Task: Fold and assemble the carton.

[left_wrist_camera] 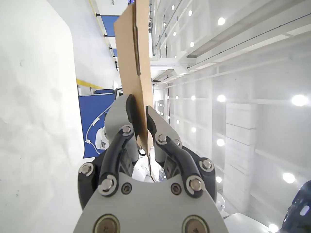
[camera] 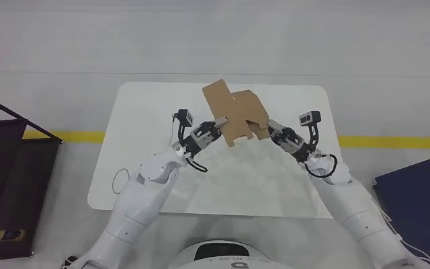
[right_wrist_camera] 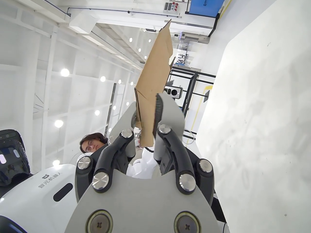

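- Between the left pincer (left_wrist_camera: 139, 112) and the right pincer (right_wrist_camera: 148, 112), the cardboard carton (camera: 238, 111) is held up above the white table (camera: 282, 181).
- Each pincer is closed tight on a near edge of the carton, one at each side.
- The carton is not yet a box. It looks mostly flat, with flaps sticking out away from the pincers.
- The opening-up step seems to be in hand.
- Next, the two sides likely need to be pushed together so the flat shape pops open, with both grips kept firm.
- Under the pincers, the table is smooth and white. A yellow floor line (camera: 67, 136) is seen beside it, and bright ceiling lights (left_wrist_camera: 298, 100) are seen overhead.
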